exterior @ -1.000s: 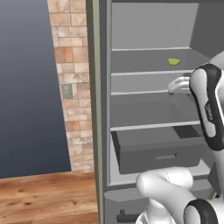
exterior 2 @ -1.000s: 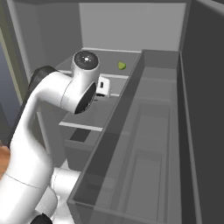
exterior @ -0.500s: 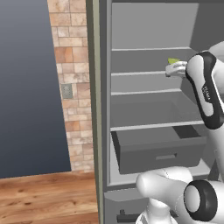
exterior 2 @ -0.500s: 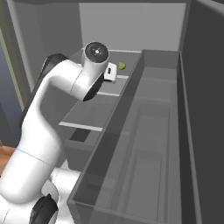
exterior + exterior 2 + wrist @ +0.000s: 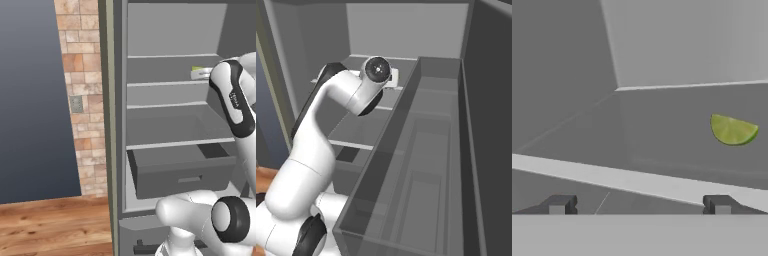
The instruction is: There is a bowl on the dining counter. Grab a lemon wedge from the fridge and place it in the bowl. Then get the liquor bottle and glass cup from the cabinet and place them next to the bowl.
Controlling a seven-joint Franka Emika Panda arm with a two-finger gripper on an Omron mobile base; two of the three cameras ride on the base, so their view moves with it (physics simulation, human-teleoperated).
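Observation:
The fridge (image 5: 165, 125) stands open, and my arm reaches into it at the level of an upper shelf. On that grey shelf lies the lemon wedge (image 5: 733, 130), yellow-green and curved, ahead of my gripper (image 5: 639, 206) and off to its right. The gripper is open with nothing between its fingertips (image 5: 559, 204). In the left base view a sliver of the lemon wedge (image 5: 197, 68) peeks out just above my white hand. The bowl, dining counter, cabinet, liquor bottle and glass cup are out of view.
Below the shelves a grey drawer (image 5: 185, 170) is pulled partly out. The fridge door's deep grey bins (image 5: 426, 165) run along my right side. A brick wall (image 5: 80, 75) and wooden floor (image 5: 50, 225) lie left of the fridge.
My arm has risen and pushed deeper into the fridge toward the upper shelf. My hand now covers most of the lemon wedge in the left base view. The gripper stays open.

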